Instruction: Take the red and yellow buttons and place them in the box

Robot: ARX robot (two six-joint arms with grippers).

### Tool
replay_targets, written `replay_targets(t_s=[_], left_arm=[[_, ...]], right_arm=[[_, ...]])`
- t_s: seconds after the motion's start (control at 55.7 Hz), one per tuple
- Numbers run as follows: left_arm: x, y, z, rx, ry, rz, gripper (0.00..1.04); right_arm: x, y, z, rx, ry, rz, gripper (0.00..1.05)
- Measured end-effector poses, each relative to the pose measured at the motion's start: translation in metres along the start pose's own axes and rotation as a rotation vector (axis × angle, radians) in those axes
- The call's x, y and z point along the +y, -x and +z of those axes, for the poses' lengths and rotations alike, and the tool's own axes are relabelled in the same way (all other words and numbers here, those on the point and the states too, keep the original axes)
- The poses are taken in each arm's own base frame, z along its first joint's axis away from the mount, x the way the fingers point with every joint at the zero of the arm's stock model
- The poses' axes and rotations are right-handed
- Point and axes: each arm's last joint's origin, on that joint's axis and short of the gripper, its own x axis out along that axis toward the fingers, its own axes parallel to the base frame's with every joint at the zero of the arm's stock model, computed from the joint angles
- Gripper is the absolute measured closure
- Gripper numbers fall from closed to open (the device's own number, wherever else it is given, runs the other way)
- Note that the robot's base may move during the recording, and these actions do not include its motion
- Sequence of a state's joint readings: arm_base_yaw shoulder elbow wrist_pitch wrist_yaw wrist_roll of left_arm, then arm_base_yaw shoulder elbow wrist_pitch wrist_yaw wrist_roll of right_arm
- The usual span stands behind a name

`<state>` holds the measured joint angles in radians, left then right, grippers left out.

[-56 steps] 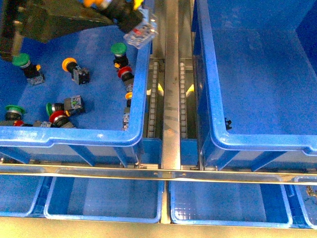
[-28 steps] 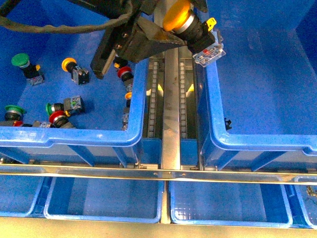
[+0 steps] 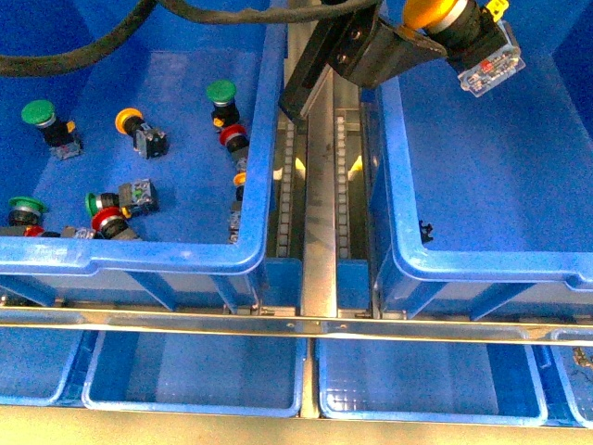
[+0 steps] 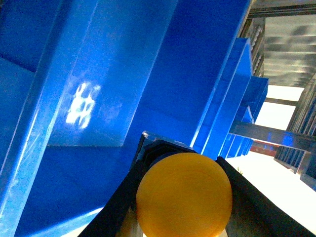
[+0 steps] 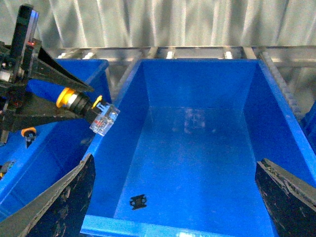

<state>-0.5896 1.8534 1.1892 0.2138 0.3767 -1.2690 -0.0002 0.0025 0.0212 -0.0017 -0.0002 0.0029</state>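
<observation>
Yellow-orange push-button, with a round mushroom cap, a black body and a clear terminal block at its tail, is clamped in the left tool. The tool's black fingers press on it from both sides. The left wrist view shows the cap filling the gap between the two dark fingers.

The button hangs in the air, tilted, over the left side of the large deep bright-blue plastic box, touching neither its wall nor its floor. From the right wrist view the same button shows level with the box's left rim. A small black piece lies on the box floor near the front left corner.

The right tool hovers in front of the box with its fingers spread wide apart and nothing between them.

To the left, across a grey metal roller rail, a second blue crate holds the remaining buttons. These include green-capped ones, a yellow-capped one and red-capped ones, with another red one near the front wall. Shallow blue trays sit in front, below both crates.
</observation>
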Motion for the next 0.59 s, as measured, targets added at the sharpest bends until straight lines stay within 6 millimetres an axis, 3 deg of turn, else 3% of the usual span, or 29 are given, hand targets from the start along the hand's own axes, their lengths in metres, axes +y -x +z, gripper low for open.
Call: replay_targets(t_s=[0.144, 0.215, 0.287, 0.592], left_arm=[[0.004, -0.005, -0.003, 0.008, 0.010, 0.014, 0.71], [0.004, -0.006, -0.002, 0.006, 0.012, 0.015, 0.72], [0.001, -0.007, -0.003, 0.008, 0.007, 0.008, 0.72], [0.001, -0.007, -0.004, 0.010, 0.006, 0.010, 0.72]], right_arm=[[0.000, -0.001, -0.001, 0.038, -0.008, -0.011, 0.07], [0.002, -0.003, -0.001, 0.321, -0.002, -0.068, 0.07], [0.009, -0.021, -0.006, 0.517, 0.052, 0.027, 0.07], [0.014, -0.101, 0.008, 0.396, 0.209, 0.174, 0.07]])
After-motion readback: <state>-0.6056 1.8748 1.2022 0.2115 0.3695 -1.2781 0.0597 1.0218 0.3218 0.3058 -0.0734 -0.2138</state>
